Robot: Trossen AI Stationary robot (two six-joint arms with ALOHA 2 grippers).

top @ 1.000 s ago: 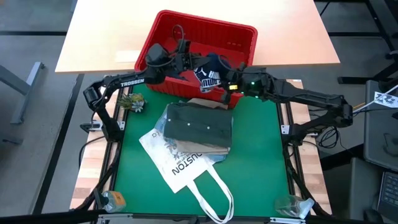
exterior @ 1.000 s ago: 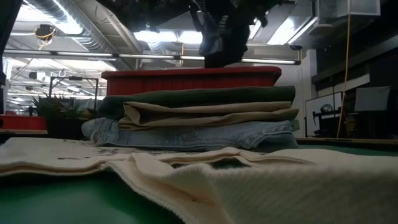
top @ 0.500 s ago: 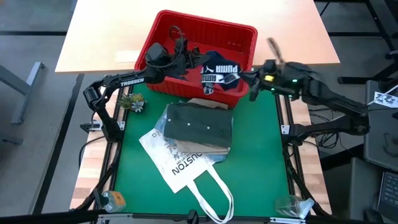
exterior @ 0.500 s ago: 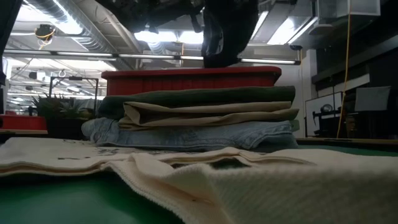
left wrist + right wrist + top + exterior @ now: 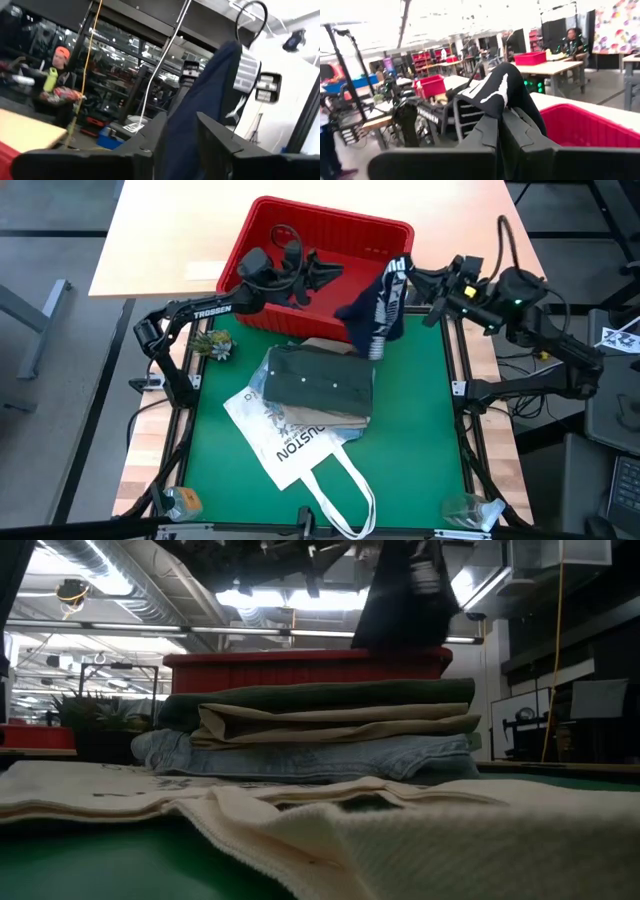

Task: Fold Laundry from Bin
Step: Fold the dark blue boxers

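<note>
1. The right hand (image 5: 425,283) is clamped on the navy shorts (image 5: 377,307), which hang over the red bin (image 5: 330,230)'s near right corner.
2. The left hand (image 5: 325,272), over the bin, appears slightly parted and empty.
3. 3 folded garments (image 5: 318,385) are stacked on the green tabletop (image 5: 420,440).

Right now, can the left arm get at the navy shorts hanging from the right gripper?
Probably yes. The left gripper is over the red bin, and the navy shorts hang from the right gripper just beside the bin's near corner, with nothing between them.

Dark navy shorts (image 5: 375,310) with white lettering — red bin (image 5: 380,235), green table mat (image 5: 420,430), olive shirt (image 5: 320,380).
</note>
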